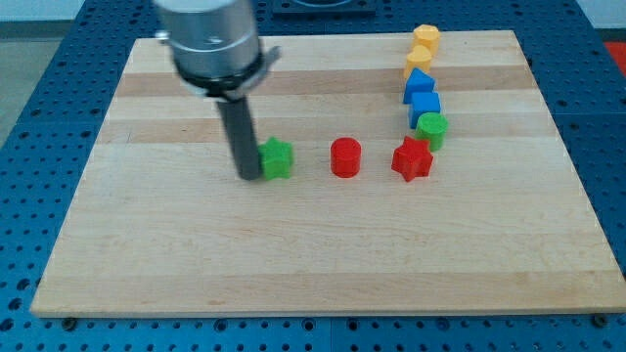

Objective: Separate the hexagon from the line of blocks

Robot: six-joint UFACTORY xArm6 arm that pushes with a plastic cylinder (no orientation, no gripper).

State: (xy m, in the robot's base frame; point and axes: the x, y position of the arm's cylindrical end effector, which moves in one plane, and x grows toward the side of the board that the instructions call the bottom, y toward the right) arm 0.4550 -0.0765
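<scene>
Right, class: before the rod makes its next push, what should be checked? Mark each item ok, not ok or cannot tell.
1. My tip is in view, down at the board: ok.
2. Tip is beside a block: ok, it is just to the view's left of the green block; contact cannot tell.
3. Which block is the hexagon: cannot tell; the shapes are too small to be sure.
4. Gaps either side of the red block, towards the green block and the red star: ok.
5. Hexagon already separated: cannot tell.
</scene>
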